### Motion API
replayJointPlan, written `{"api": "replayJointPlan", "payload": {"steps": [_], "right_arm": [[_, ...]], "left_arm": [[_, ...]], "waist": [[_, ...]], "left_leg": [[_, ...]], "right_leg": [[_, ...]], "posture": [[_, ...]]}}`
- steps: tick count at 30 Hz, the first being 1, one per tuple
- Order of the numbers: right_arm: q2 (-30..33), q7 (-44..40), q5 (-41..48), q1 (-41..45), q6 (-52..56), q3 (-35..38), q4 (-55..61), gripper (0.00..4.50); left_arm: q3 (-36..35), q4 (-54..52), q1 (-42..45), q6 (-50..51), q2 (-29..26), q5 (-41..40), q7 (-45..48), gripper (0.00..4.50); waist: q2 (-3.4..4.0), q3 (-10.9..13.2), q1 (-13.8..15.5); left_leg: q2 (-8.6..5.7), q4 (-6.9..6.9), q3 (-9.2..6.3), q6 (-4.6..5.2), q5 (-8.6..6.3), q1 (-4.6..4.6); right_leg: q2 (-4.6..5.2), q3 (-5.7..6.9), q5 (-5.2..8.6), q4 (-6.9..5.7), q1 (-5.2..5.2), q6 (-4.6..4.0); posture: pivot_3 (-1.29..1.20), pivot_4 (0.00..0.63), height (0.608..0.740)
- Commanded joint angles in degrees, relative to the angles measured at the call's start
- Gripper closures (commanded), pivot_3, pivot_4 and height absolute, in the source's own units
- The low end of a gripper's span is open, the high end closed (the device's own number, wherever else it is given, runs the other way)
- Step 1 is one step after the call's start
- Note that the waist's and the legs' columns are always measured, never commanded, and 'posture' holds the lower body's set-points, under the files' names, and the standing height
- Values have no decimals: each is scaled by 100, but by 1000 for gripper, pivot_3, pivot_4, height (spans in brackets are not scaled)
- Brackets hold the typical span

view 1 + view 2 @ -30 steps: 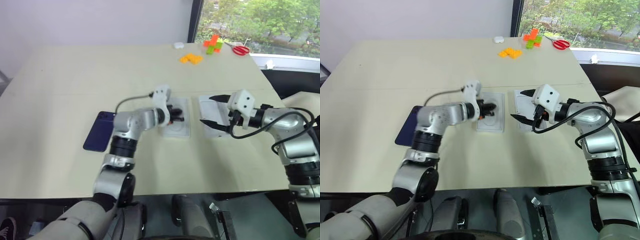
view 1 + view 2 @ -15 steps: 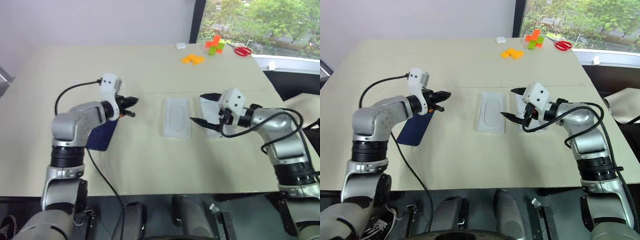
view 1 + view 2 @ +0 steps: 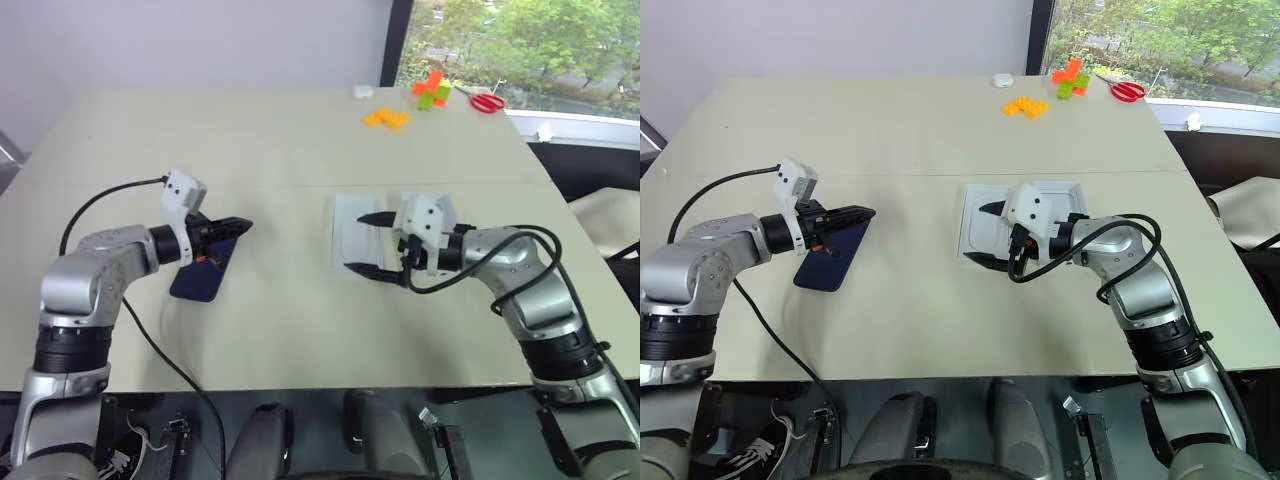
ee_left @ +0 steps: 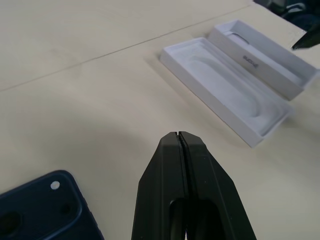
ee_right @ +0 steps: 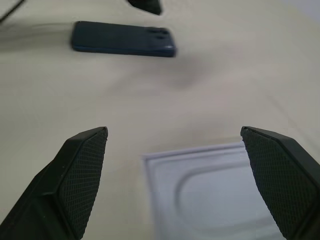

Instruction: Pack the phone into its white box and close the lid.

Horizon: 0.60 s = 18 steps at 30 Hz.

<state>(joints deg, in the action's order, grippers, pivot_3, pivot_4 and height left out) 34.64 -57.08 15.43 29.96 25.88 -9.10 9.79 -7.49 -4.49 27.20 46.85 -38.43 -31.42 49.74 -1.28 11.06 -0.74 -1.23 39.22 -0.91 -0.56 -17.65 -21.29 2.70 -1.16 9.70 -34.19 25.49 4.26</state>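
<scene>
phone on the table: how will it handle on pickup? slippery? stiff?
Likely stiff: the phone is a slim, rigid slab. Probably slippery, since its back looks glossy. It lies flat on the table, so getting fingers under an edge may be hard; it won't roll.

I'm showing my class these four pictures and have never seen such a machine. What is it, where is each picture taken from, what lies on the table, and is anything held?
It is a humanoid robot with two arms. Two pictures look down from its head; the other two come from cameras on its wrists.

On the table lie a dark blue phone, a white insert with an oval hollow and an open white box beside it. Far off are coloured blocks and red scissors.

The left gripper, jaws shut, hovers above the phone. The right gripper, jaws wide open, is over the insert. Neither holds anything.
</scene>
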Motion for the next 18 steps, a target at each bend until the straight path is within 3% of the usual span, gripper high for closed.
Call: {"api": "replayJointPlan", "payload": {"steps": [1,2,5,12,18], "right_arm": [[-25,74,58,258,49,87,112,0],[-5,80,5,260,-21,79,92,0],[-38,149,-23,318,-69,101,29,0],[-111,153,0,330,3,16,-11,0],[-54,33,-42,362,212,-121,-64,0]], "left_arm": [[-156,-490,-133,16,-99,-396,296,4437],[-205,-550,-182,164,-114,-521,308,4437],[-367,-560,-284,243,-172,-663,281,3550],[-690,-662,-439,115,-452,-1103,805,132],[-652,-609,-583,-392,-631,-835,867,50]], "waist": [[0,0,-2],[0,0,-3],[0,0,-3],[0,0,-18],[0,0,-9]], "left_leg": [[0,0,0,0,0,0],[0,0,0,0,0,0],[2,-1,-6,1,0,0],[3,-1,-5,1,0,0],[4,-1,-2,1,-1,1]], "right_leg": [[0,0,0,0,0,0],[0,0,0,0,1,0],[-3,4,0,-1,0,0],[-5,5,1,-1,0,1],[-4,4,1,0,0,-1]], "posture": [[0,150,740],[0,150,740],[0,150,740],[0,150,740],[0,150,740]]}}
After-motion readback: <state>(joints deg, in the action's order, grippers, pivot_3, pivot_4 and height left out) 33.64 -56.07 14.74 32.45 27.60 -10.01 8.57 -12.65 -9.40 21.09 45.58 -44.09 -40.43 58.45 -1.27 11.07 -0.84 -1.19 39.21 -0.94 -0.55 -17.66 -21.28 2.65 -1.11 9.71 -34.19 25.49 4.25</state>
